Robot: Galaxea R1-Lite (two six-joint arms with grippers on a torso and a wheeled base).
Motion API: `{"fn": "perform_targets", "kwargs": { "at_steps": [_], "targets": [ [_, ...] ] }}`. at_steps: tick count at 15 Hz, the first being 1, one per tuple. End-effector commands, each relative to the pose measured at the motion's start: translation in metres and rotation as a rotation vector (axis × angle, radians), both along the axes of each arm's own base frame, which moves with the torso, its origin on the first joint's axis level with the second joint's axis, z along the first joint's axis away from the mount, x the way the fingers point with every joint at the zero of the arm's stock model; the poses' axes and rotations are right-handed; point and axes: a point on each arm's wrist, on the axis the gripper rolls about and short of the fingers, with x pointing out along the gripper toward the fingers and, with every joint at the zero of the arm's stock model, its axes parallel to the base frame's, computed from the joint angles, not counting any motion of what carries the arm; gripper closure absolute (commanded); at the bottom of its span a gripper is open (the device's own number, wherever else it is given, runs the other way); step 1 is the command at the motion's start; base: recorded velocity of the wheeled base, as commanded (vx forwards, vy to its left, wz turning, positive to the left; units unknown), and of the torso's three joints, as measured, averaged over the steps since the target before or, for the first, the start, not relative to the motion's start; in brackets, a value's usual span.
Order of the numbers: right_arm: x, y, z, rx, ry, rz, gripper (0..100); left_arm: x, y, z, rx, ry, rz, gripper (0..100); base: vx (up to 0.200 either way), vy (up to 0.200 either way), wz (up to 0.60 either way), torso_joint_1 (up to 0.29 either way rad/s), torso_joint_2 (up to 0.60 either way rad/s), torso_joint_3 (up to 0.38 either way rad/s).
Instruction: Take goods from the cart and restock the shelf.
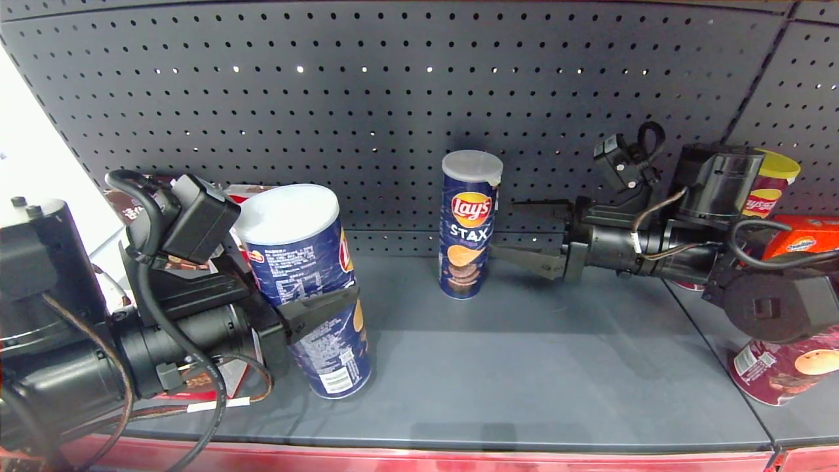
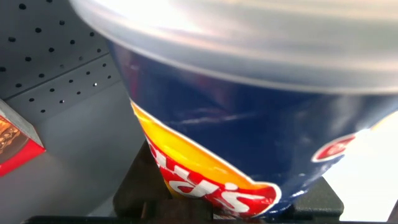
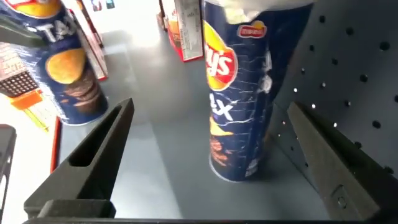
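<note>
Right gripper (image 1: 514,229) gapes wide, touching nothing (upright can (image 1: 468,226) just beside it, at nine o'clock); left gripper (image 1: 321,288) clamps a second can (image 1: 295,246).

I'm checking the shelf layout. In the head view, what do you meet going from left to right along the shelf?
held blue can → standing blue can → right gripper, fingers open → yellow-lidded can

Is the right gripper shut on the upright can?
No, the right gripper has its fingers open, clear of the upright can.
</note>
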Motion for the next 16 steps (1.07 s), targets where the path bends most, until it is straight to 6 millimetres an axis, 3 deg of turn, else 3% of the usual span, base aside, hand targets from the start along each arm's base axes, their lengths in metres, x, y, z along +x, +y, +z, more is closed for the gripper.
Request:
{"fn": "perform_targets", "kwargs": {
  "at_steps": [1, 6, 16],
  "targets": [
    [0.010, 0.003, -0.004, -0.005, -0.002, 0.002, 0, 0.000, 0.000, 0.000, 0.001, 0.001, -0.001, 100, 0.000, 0.000, 0.00, 0.000, 0.00, 0.000],
    [0.034, 0.009, -0.021, -0.024, 0.004, -0.013, 0, 0.000, 0.000, 0.000, 0.001, 0.001, -0.001, 100, 0.000, 0.000, 0.00, 0.000, 0.00, 0.000],
    [0.052, 0.021, -0.044, -0.046, 0.036, -0.001, 0, 0.000, 0.000, 0.000, 0.000, -0.001, -0.001, 100, 0.000, 0.000, 0.00, 0.000, 0.00, 0.000]
  ]
}}
